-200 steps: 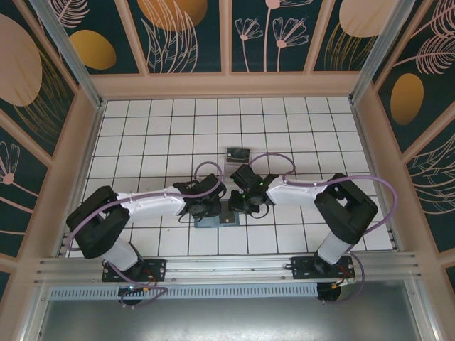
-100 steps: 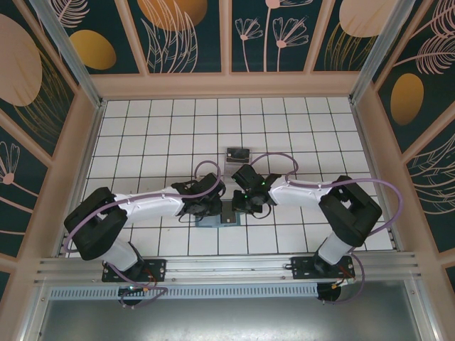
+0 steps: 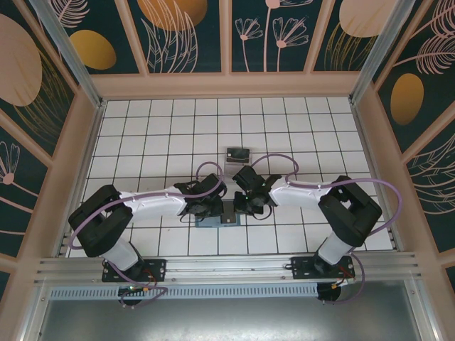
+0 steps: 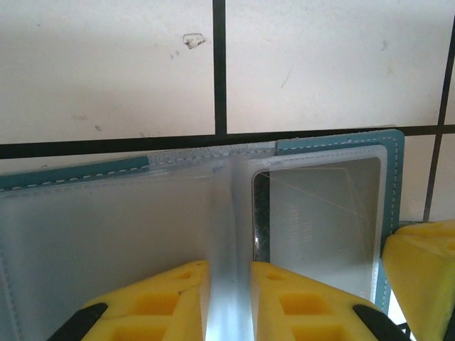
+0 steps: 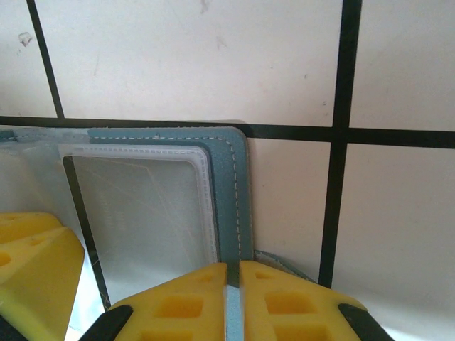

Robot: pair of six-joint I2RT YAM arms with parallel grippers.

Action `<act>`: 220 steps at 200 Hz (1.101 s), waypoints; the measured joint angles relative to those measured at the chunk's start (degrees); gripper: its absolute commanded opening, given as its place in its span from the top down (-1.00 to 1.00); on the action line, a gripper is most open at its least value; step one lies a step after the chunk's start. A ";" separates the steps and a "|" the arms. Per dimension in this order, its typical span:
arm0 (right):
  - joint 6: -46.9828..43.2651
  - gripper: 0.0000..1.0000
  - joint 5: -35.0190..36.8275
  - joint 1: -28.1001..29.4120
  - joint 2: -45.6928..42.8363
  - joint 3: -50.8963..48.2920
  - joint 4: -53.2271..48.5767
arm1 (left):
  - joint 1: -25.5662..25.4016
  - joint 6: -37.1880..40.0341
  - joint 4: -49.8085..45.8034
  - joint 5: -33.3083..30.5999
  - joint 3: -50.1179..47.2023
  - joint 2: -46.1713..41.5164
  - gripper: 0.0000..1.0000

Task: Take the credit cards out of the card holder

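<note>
The teal-blue card holder (image 4: pixel 334 142) lies open on the white tiles, its clear sleeves facing up. A credit card (image 4: pixel 260 213) sits inside the right sleeve, showing as a dark edge behind frosted plastic. My left gripper (image 4: pixel 229 266) has its yellow fingers pressed on either side of the raised clear fold at the holder's middle. My right gripper (image 5: pixel 233 266) is shut on the teal outer edge of the card holder (image 5: pixel 231 192). From above, the left gripper (image 3: pixel 210 204) and right gripper (image 3: pixel 245 202) meet over the card holder (image 3: pixel 206 222).
A small clear tray (image 3: pixel 238 148) stands one tile beyond the grippers, with a dark card (image 3: pixel 239 154) in it. White tiled floor spreads on all sides inside the framed walls. The right gripper's yellow finger (image 4: pixel 423 277) sits close beside the left one.
Both grippers stay over the card holder. The left arm's elbow sways slightly outward and back. The card holder has not visibly moved.
</note>
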 measured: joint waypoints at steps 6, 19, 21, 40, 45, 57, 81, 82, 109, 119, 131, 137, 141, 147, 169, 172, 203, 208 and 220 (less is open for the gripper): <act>0.00 0.72 0.00 0.00 0.00 0.00 0.00 | 0.00 0.00 0.04 0.02 0.00 0.00 0.47; 0.00 0.72 0.00 0.00 0.00 0.00 0.00 | 0.00 0.02 0.20 0.15 0.00 0.00 0.43; 0.00 0.72 0.00 0.00 0.00 0.00 0.00 | 0.00 0.02 0.20 0.17 0.00 0.00 0.43; 0.00 0.72 0.00 0.00 0.04 0.00 0.00 | 0.00 0.09 0.35 0.39 0.00 0.09 0.41; -0.02 0.72 -0.02 0.00 0.11 0.00 0.00 | 0.00 0.20 0.37 0.46 0.00 0.20 0.41; -0.02 0.72 0.00 0.00 0.13 0.00 0.00 | 0.02 0.22 0.37 0.57 0.02 0.52 0.43; -0.02 0.72 0.00 0.00 0.15 0.00 0.00 | 0.04 0.37 0.26 0.55 0.35 0.87 0.42; -0.02 0.72 0.00 0.00 0.15 0.00 0.00 | 0.04 0.39 0.22 0.55 0.35 0.90 0.42; -0.04 0.73 0.00 0.00 0.17 0.00 0.00 | 0.04 0.94 -1.07 -0.11 1.31 1.53 0.45; -0.04 0.73 0.00 0.00 0.17 0.00 0.00 | -0.02 1.11 -1.36 -0.46 1.42 1.53 0.50; -0.02 0.73 0.00 0.00 0.22 0.00 0.00 | -0.02 1.33 -1.66 -0.72 1.44 1.53 0.54; -0.02 0.73 0.00 0.00 0.20 0.00 0.00 | 0.00 1.46 -1.86 -0.83 1.46 1.53 0.55; -0.02 0.73 0.00 0.00 0.20 0.00 0.00 | -0.02 1.53 -1.92 -0.94 1.46 1.51 0.56; -0.02 0.73 0.00 0.00 0.22 0.00 0.00 | -0.02 1.53 -2.10 -1.05 1.49 1.46 0.57; -0.02 0.73 0.00 0.00 0.22 0.00 0.00 | -0.02 1.51 -2.71 -1.66 1.49 1.22 0.59; -0.02 0.73 -0.02 0.00 0.22 0.00 0.00 | -0.02 1.51 -2.80 -1.81 1.49 1.11 0.59; -0.02 0.73 -0.02 0.00 0.22 0.00 0.02 | 0.00 1.49 -4.20 -2.95 1.49 -0.04 0.59; -0.02 0.73 -0.02 0.00 0.22 0.00 0.02 | 0.00 1.49 -4.35 -3.15 1.49 -0.39 0.58; -0.02 0.73 -0.02 0.00 0.22 0.00 0.02 | 0.00 1.49 -4.31 -3.15 1.46 -1.46 0.56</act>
